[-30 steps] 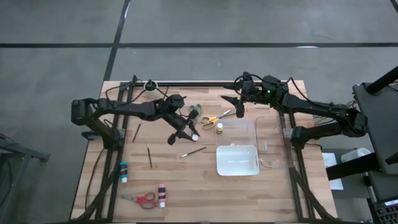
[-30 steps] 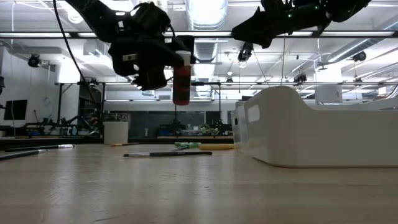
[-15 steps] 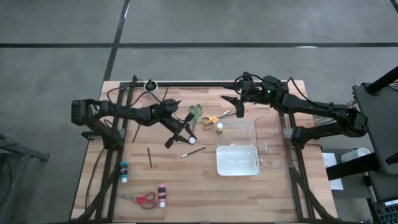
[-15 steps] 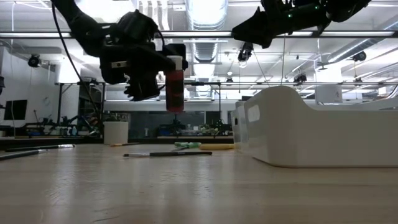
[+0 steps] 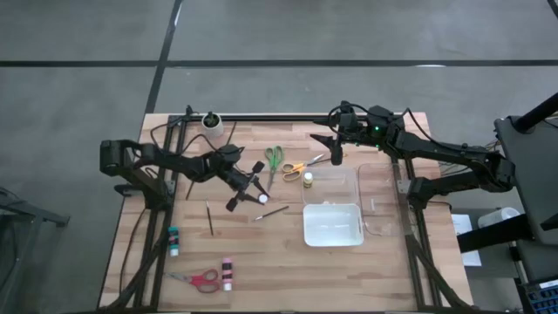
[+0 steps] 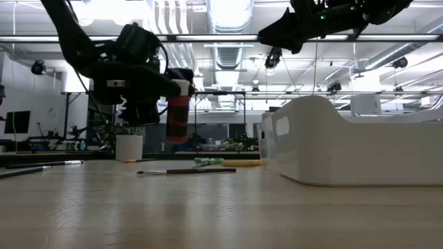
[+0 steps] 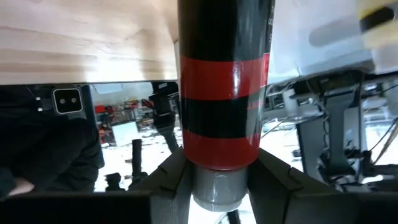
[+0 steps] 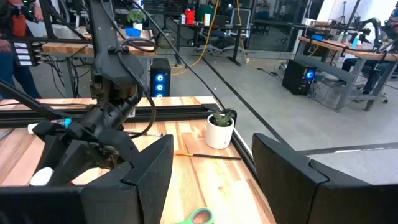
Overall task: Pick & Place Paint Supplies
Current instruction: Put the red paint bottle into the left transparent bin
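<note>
High view: I take the white tray (image 5: 332, 225) as my landmark, and my left gripper (image 5: 248, 186) hangs above the wood well to the left of it, clamped on the red paint bottle (image 5: 255, 194), whose pale cap points up. In the low view this bottle (image 6: 178, 117) is upright in the air, clear of the table (image 6: 208, 207), with its cap on top between my fingers. In my left wrist view the bottle (image 7: 222, 93) shows red and black bands, and its grey cap sits between my two dark fingers (image 7: 168, 180). My right gripper (image 5: 335, 150) waits above the table just beyond the far left corner of the clear box (image 5: 331, 185) that stands against the tray's far side; its fingers (image 8: 149, 168) are apart and hold nothing. The yellow scissors (image 5: 295, 167) and the green scissors (image 5: 273, 158) lie just left of that box, and a small bottle with a pale cap (image 5: 308, 179) stands touching or almost touching its left wall. One thin brush (image 5: 271, 212) lies just left of the tray, another brush (image 5: 209, 218) lies farther left. The teal bottle (image 5: 173, 240), the red scissors (image 5: 199, 279) and one more bottle (image 5: 227, 273) are far left of the tray, near the table's front edge. The white cup (image 5: 210, 121) stands at the far edge, well apart from the tray.
</note>
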Controlling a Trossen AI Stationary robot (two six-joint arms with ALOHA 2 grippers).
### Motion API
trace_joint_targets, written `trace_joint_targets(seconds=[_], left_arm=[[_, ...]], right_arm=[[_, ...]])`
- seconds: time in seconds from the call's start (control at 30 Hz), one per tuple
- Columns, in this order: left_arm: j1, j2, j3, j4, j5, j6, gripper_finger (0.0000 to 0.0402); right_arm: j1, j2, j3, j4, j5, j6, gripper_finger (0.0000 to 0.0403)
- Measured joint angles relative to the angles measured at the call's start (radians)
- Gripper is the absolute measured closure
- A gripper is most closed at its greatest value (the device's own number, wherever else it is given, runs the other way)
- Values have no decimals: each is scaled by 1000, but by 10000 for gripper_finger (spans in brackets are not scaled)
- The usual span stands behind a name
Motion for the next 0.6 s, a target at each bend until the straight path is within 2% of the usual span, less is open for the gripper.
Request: trace_joint_targets(seconds=[0.6], left_arm=[[59,0,-108,87,-17,-70,283]], right_arm=[[0,0,0,0,0,0,186]])
